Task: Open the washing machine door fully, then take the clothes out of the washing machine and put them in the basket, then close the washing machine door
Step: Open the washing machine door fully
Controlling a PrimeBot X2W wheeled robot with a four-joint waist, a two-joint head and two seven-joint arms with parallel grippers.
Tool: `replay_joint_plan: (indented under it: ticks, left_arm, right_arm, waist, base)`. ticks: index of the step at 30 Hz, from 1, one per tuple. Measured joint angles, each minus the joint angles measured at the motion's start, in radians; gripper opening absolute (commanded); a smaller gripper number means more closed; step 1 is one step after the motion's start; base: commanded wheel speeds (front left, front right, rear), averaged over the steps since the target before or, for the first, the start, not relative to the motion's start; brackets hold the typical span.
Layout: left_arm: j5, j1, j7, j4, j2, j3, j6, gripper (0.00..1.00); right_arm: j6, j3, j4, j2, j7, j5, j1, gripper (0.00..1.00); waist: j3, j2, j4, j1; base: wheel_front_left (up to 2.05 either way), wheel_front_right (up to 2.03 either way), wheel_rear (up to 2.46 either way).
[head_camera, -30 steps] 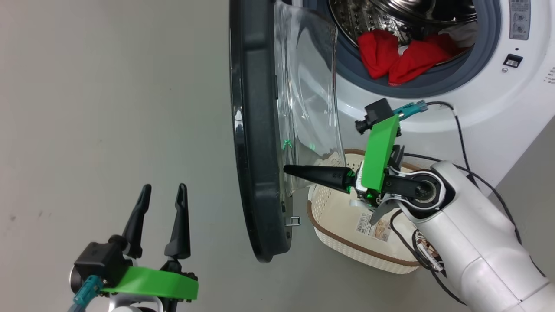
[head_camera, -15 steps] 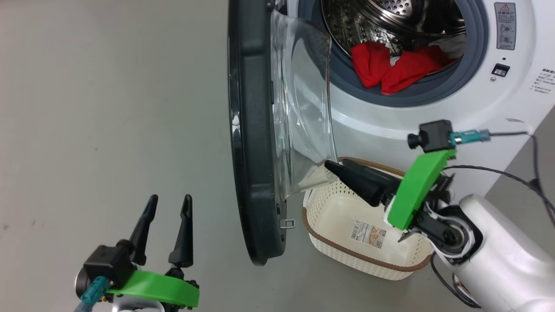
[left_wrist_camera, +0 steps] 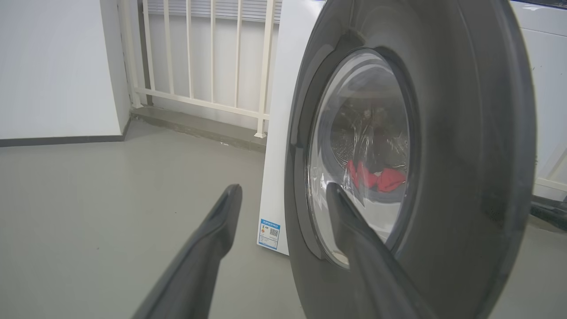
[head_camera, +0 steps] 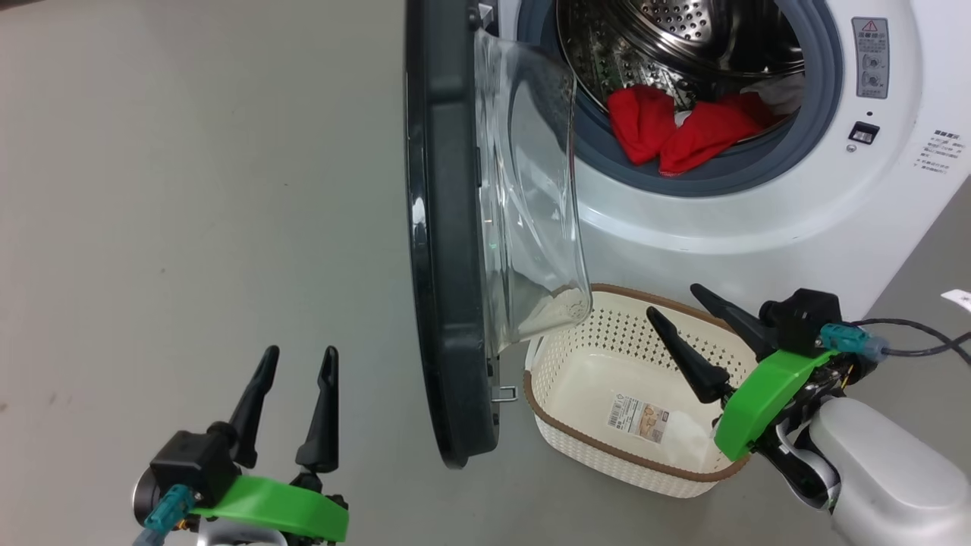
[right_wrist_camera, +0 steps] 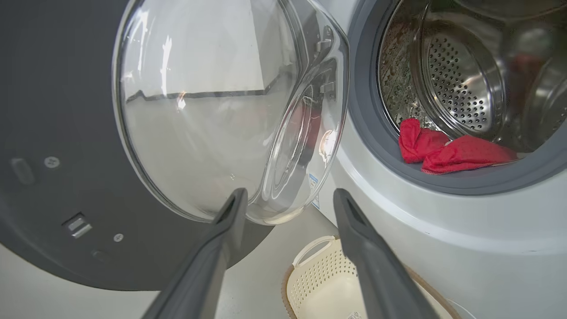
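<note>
The washing machine door (head_camera: 444,227) stands swung out, edge-on to the head view, its clear glass bowl (head_camera: 531,197) bulging toward the washing machine (head_camera: 721,220). Red clothes (head_camera: 667,133) lie at the drum's front lip. On the floor below the opening sits the basket (head_camera: 592,447), holding nothing. My right gripper (head_camera: 674,300) hovers open over the basket's right side, clear of the door. Through the right wrist camera its fingers (right_wrist_camera: 289,192) point at the glass bowl's lower edge and the basket, the clothes (right_wrist_camera: 447,150) off to their right. My left gripper (head_camera: 301,353) is open, left of the door (left_wrist_camera: 443,177).
Bare grey floor (head_camera: 190,189) stretches left of the door. A white railing (left_wrist_camera: 199,66) and a white wall stand behind. A door latch tab (head_camera: 504,393) juts out near the basket's left rim. Black cables (head_camera: 910,337) trail from my right wrist.
My right gripper has gone from shut to open and drawn back right from the door's inner edge to above the basket. The head camera shifted slightly. The left arm stayed put.
</note>
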Motion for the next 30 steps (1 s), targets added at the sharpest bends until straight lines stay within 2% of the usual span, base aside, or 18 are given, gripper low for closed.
replay_joint_plan:
  ticks: [2,5,7,8,10,13,16,21,30]
  left_arm:
    - [0.001,0.0,0.0,0.0,0.0,0.001,0.0,1.0]
    - [0.011,0.0,0.0,0.001,0.0,0.003,0.0,1.0]
    - [0.018,0.0,0.0,0.001,0.0,0.005,0.0,1.0]
    - [0.018,0.0,0.0,0.001,0.0,0.005,0.0,1.0]
    - [0.019,0.0,0.0,0.0,0.0,0.007,0.0,1.0]
    - [0.019,0.0,0.0,-0.001,0.0,0.007,0.0,1.0]
    - [0.024,0.0,0.0,-0.001,0.0,0.008,0.0,1.0]
    - [0.025,0.0,0.0,-0.001,0.0,0.01,0.0,1.0]
    - [0.026,0.0,0.0,-0.001,0.0,0.012,0.0,1.0]
  right_arm:
    - [0.0,-0.034,0.041,0.026,-0.016,-0.057,0.002,1.0]
    - [0.0,-0.148,0.063,0.067,-0.024,-0.142,0.021,1.0]
    - [0.0,-0.252,0.037,0.09,-0.024,-0.222,0.041,1.0]
    - [0.0,-0.252,0.037,0.09,-0.024,-0.222,0.041,1.0]
    - [0.0,-0.345,-0.005,0.117,-0.026,-0.304,0.071,1.0]
    - [0.0,-0.46,-0.064,0.175,-0.03,-0.415,0.141,1.0]
    - [0.0,-0.526,-0.11,0.237,-0.031,-0.501,0.209,1.0]
    - [0.0,-0.574,-0.154,0.29,-0.031,-0.567,0.267,1.0]
    - [0.0,-0.586,-0.171,0.313,-0.031,-0.577,0.285,1.0]
  waist:
    - [-0.003,0.0,-0.002,0.0]
    - [-0.004,0.0,-0.007,0.0]
    - [-0.001,0.0,-0.01,0.0]
    - [-0.001,0.0,-0.01,0.0]
    - [0.002,0.0,-0.013,0.0]
    - [0.005,0.0,-0.016,0.0]
    - [0.005,0.0,-0.018,0.0]
    - [0.006,0.0,-0.022,0.0]
    - [0.01,0.0,-0.026,0.0]
  base:
    - [0.0,0.0,0.0]
    - [0.0,0.0,0.0]
    - [0.0,0.0,0.0]
    - [0.0,0.0,0.0]
    - [0.0,0.0,0.0]
    - [0.0,0.0,0.0]
    - [0.0,0.0,0.0]
    - [0.0,0.0,0.0]
    - [0.0,0.0,0.0]
